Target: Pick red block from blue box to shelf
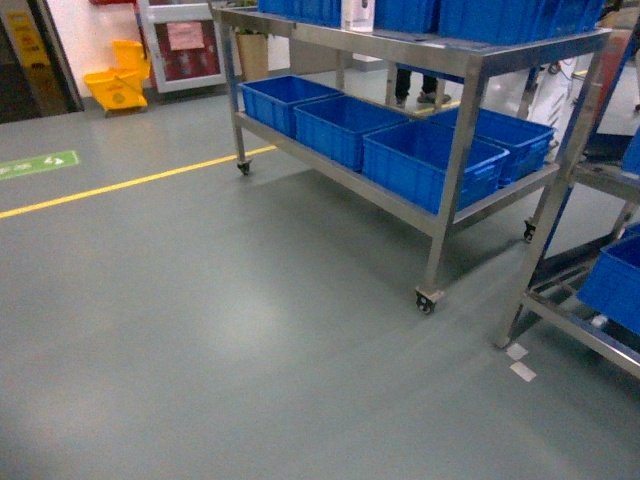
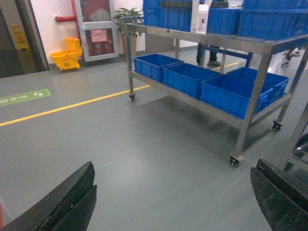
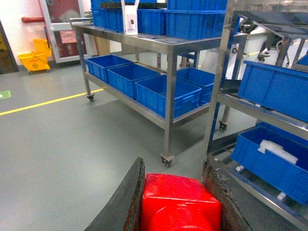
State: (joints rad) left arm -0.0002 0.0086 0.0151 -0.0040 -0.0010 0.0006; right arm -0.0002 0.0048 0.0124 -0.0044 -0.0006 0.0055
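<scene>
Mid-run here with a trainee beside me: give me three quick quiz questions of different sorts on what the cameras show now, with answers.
1. True or false: the right gripper holds the red block.
2. How do the left gripper jaws stand?
A. wide apart, nothing between
B. shut on a brick
3. Fill in: the wheeled steel shelf carries dark blue ____ on its lower tier.

Key: 1 true; 2 A; 3 crates.

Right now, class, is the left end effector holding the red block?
No: the left end effector is open and empty; the red block sits in the right end effector.
</scene>
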